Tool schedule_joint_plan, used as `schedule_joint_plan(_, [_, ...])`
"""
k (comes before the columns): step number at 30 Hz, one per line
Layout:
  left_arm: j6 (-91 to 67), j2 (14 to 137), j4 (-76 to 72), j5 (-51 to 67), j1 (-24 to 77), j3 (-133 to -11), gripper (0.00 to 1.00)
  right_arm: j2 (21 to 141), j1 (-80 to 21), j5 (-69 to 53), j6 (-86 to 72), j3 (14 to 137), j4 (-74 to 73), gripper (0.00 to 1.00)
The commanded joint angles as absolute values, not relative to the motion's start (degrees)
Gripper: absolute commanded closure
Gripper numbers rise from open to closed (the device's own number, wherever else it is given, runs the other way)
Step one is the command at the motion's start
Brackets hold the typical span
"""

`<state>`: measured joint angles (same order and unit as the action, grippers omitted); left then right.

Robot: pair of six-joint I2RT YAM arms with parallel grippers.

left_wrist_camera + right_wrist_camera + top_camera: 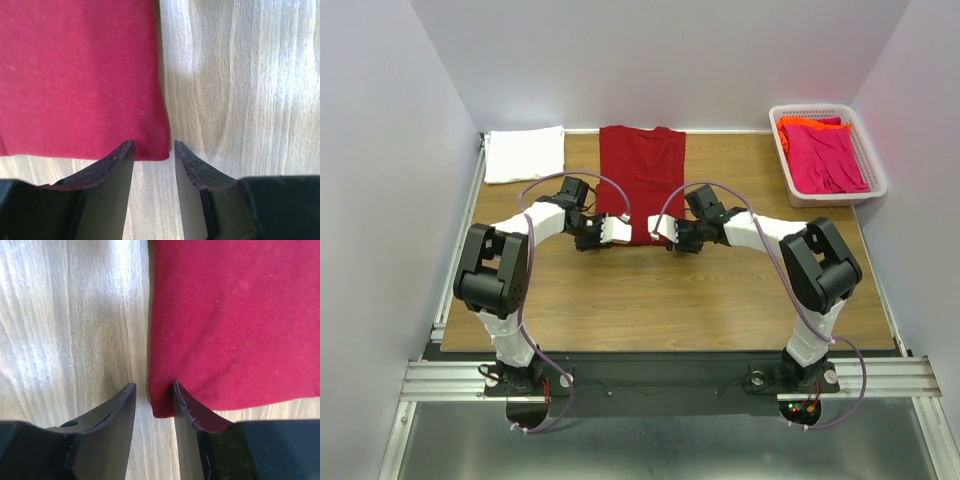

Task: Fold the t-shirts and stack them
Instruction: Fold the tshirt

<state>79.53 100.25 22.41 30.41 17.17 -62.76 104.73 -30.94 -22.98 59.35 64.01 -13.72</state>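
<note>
A dark red t-shirt (642, 170) lies flat on the wooden table as a long narrow strip, its hem towards the arms. My left gripper (623, 230) stands open at the hem's left corner. In the left wrist view that corner of the red shirt (80, 75) reaches into the gap of the left gripper (153, 144). My right gripper (653, 230) is open at the right corner. There the corner of the red cloth (235, 325) lies within the gap of the right gripper (154, 385). A folded white t-shirt (524, 153) lies at the back left.
A white lattice basket (875, 180) at the back right holds a bright pink t-shirt (825, 155) and an orange one (800, 124). Grey walls close the table in on three sides.
</note>
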Motion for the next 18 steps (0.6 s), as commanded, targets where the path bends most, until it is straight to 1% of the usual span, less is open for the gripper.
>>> schedule_joint_plan(1, [80.51, 102.56, 24.61, 29.88, 17.23, -63.19, 0.53, 106.26, -31.55, -23.29, 61.08, 63.90, -13.45, 0.59])
schedule_joint_plan(2, [80.42, 102.74, 24.78, 29.88, 17.23, -63.54, 0.55, 106.96, -31.55, -22.86, 61.17, 63.98, -13.36, 0.60])
schedule_joint_plan(5, [80.59, 103.53, 25.14, 29.88, 17.31, -64.07, 0.62, 107.58, -31.38, -22.06, 61.70, 63.81, -13.18, 0.66])
schedule_joint_plan(6, [80.42, 104.06, 25.22, 29.88, 17.23, -64.33, 0.64, 107.93, -31.46, -21.54, 61.70, 63.81, -13.18, 0.70])
schedule_joint_plan(7, [80.33, 104.24, 25.31, 29.80, 17.14, -64.86, 0.67, 108.10, -31.38, -21.36, 61.61, 63.81, -13.10, 0.80])
schedule_joint_plan(8, [80.25, 104.50, 25.83, 29.53, 16.96, -65.30, 0.76, 108.02, -31.29, -20.92, 61.44, 63.81, -13.10, 0.84])
schedule_joint_plan(9, [79.90, 104.50, 26.01, 29.53, 16.88, -65.65, 0.80, 107.93, -31.29, -20.74, 61.17, 63.81, -13.10, 0.91])
schedule_joint_plan(10, [79.46, 104.41, 26.80, 29.88, 16.61, -66.61, 0.95, 107.58, -31.29, -20.48, 60.56, 63.81, -13.18, 0.99])
schedule_joint_plan(11, [78.50, 104.33, 27.24, 30.75, 16.26, -67.14, 1.00, 107.14, -31.20, -20.22, 59.95, 63.98, -13.18, 0.99])
schedule_joint_plan(18, [72.17, 99.68, 32.07, 34.89, 14.41, -76.45, 1.00, 101.34, -28.57, -19.34, 52.83, 68.90, -14.23, 0.99])
